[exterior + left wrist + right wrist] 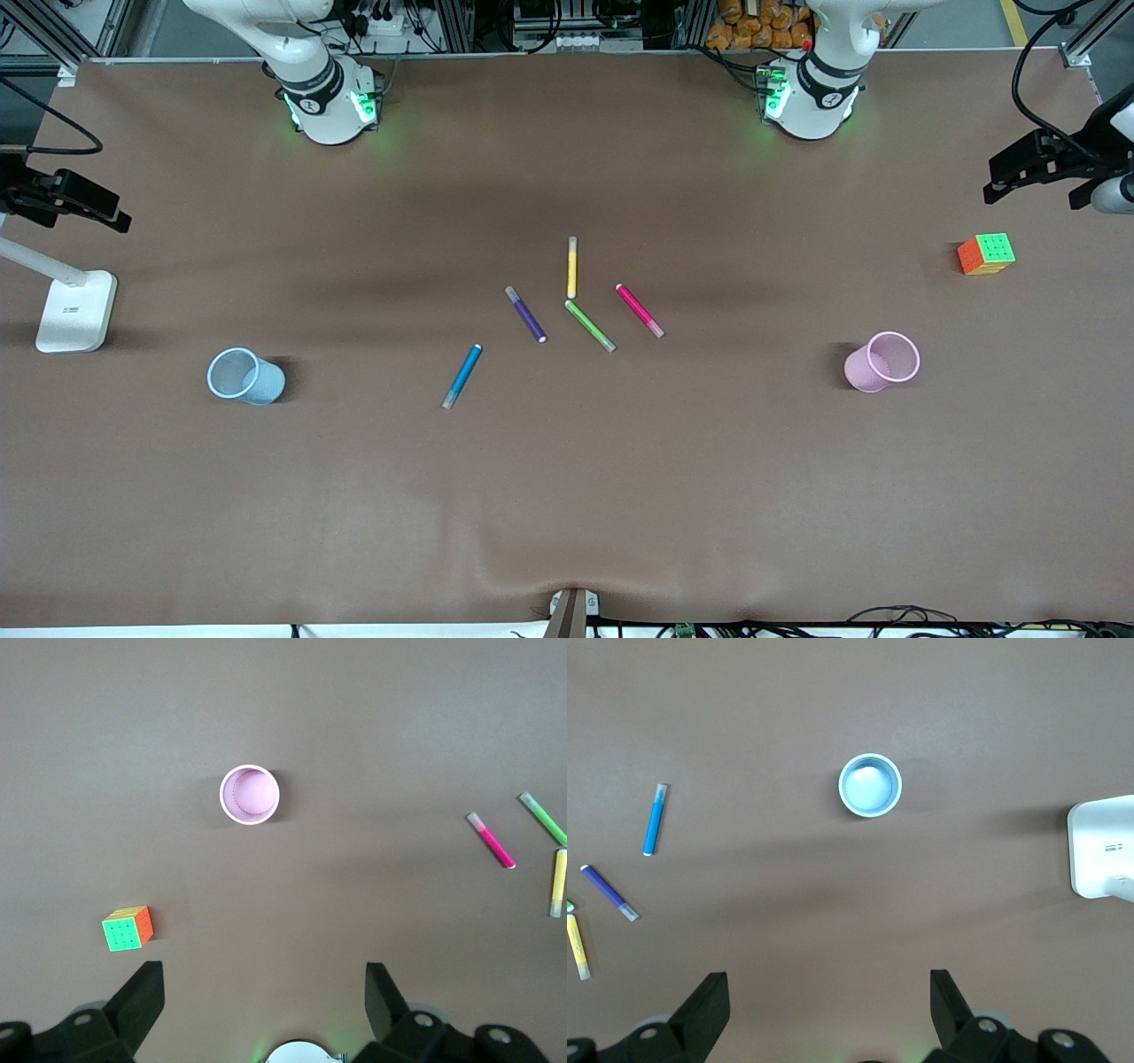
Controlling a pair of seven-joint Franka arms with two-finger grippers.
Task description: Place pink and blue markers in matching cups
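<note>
Markers, pink (640, 310) and blue (462, 377), lie loose; left gripper (264, 992) and right gripper (829, 992) jaws spread, empty.

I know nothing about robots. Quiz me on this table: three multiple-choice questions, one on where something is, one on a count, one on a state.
1. Which marker lies nearest the front camera?
A. yellow
B. blue
C. pink

2. How many markers lie on the table?
A. three
B. five
C. seven

3. What state is the pink cup in?
A. upright and empty
B. tipped over
C. holding a marker

Answers:
1 B: the blue marker sits lowest in the front view.
2 B: blue, purple marker, yellow marker, green marker and pink marker.
3 A: the left wrist view looks straight into the pink cup, showing only its bare bottom.
</note>
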